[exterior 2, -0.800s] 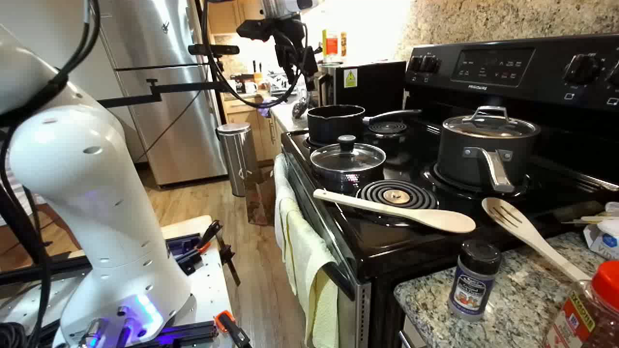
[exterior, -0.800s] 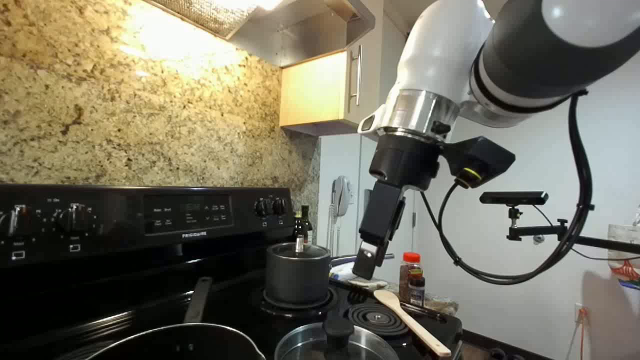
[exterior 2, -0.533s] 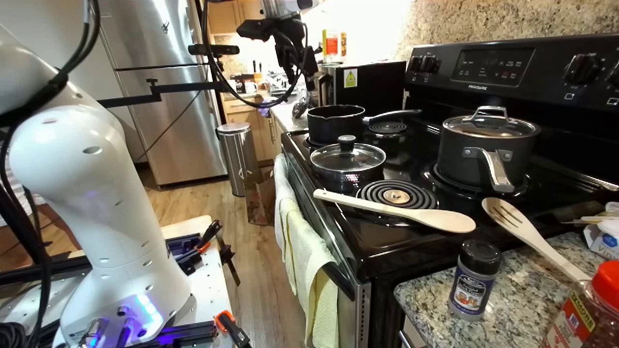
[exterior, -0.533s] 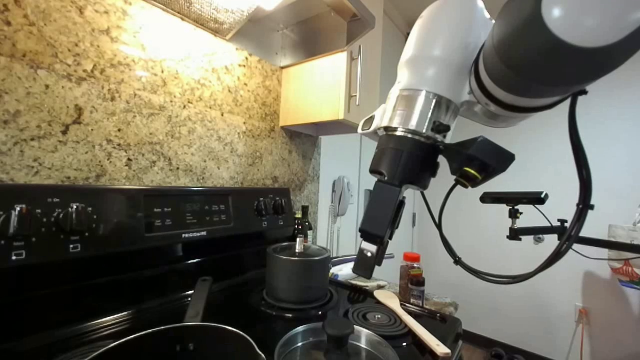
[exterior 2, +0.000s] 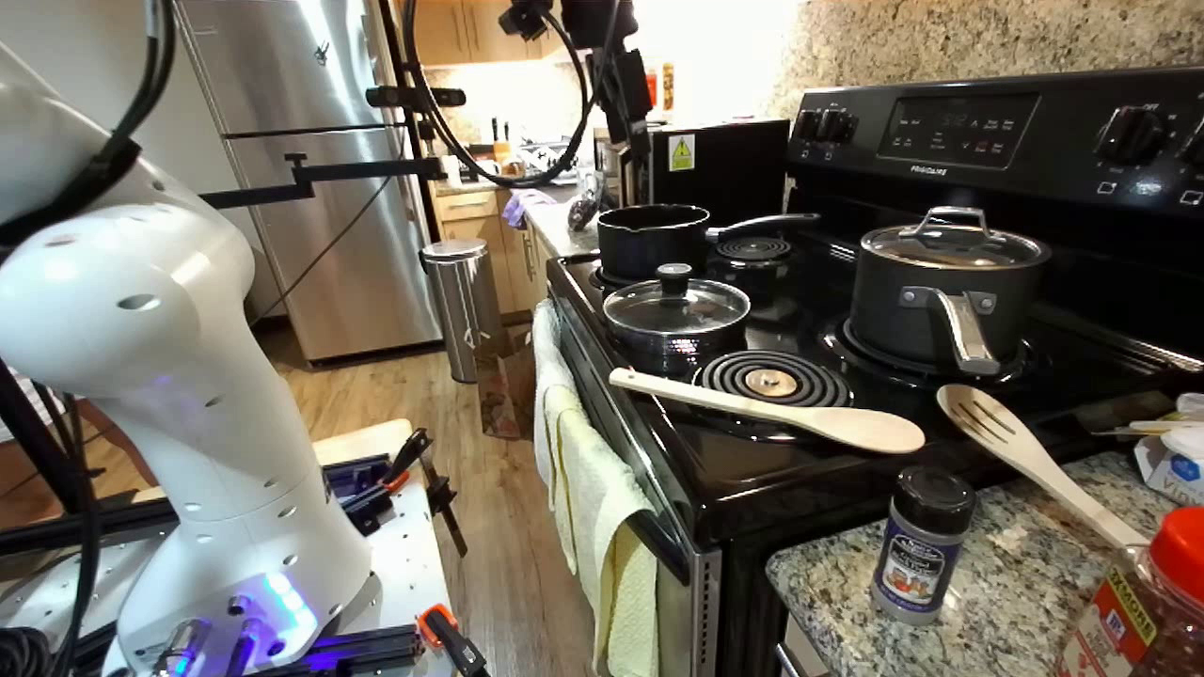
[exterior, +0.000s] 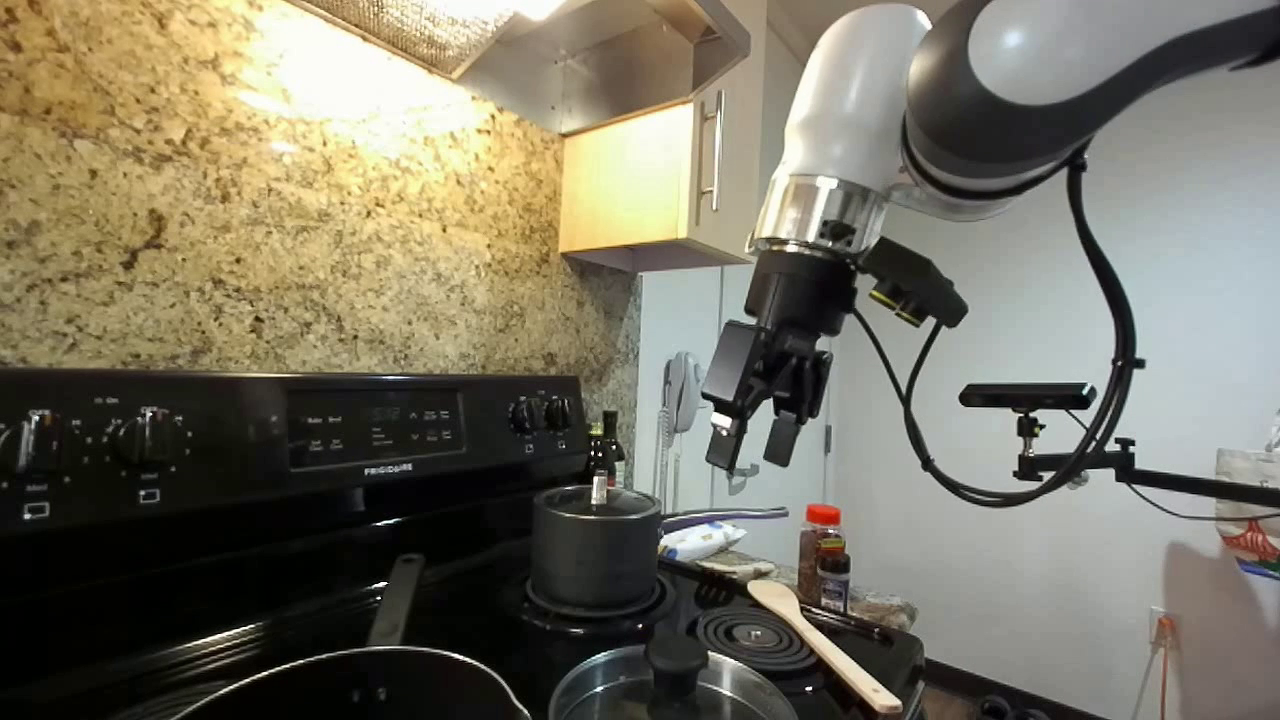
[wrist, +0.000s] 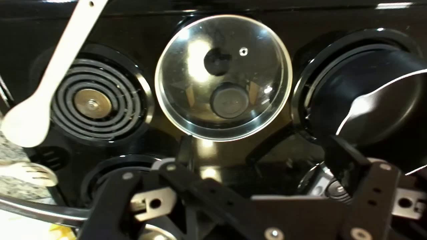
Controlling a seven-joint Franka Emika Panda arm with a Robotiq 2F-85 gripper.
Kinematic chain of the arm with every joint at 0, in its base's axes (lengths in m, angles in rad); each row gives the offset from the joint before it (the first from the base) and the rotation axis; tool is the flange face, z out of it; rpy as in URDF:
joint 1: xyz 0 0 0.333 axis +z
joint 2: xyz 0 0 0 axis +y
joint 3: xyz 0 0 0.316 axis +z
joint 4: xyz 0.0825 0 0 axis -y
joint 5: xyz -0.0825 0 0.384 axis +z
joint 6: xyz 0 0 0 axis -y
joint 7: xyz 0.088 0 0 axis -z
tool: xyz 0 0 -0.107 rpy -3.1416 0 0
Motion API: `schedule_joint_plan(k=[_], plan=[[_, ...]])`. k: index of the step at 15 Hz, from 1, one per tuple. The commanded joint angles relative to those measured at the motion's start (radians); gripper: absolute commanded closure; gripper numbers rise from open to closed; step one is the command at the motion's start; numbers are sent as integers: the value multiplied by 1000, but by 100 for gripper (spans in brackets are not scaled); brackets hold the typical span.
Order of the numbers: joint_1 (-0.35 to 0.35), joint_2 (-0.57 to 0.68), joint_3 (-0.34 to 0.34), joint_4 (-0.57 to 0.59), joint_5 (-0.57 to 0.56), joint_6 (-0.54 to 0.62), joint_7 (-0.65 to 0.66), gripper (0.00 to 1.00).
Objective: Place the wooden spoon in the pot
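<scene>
The pale wooden spoon (exterior: 822,640) lies across the front corner of the stove, over the edge of a bare coil burner, in both exterior views (exterior 2: 800,414). In the wrist view the spoon (wrist: 63,63) is at the upper left, head toward the lower left. An open dark pot (exterior 2: 654,246) without a lid shows at the right of the wrist view (wrist: 367,113). A low pot with a glass lid (wrist: 223,80) sits between spoon and open pot. A tall lidded pot (exterior: 595,555) stands at the back. My gripper (exterior: 755,450) is open and empty, high above the stove.
A slotted wooden spoon (exterior 2: 1035,461) lies at the counter edge. A black-capped spice jar (exterior 2: 922,545) and a red-capped jar (exterior 2: 1157,602) stand on the granite counter (exterior 2: 837,592). Towels (exterior 2: 602,527) hang on the oven door. A range hood (exterior: 610,70) is overhead.
My gripper has risen and its wrist has turned, so both fingers now show apart. The arm has shifted with it. The spoon and pots have not moved.
</scene>
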Motion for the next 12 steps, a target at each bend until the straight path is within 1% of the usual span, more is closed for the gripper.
schedule_joint_plan(k=[1,3,8,10,12], plan=[[-76,-3,-13,19,-47,-63,127,0],[-113,0,-21,8,-52,-76,191,0],[-199,-10,-28,-76,-95,-43,377,0],[-219,-9,-33,-114,-122,-35,443,0],[-225,-5,-44,-151,-125,-22,484,0]])
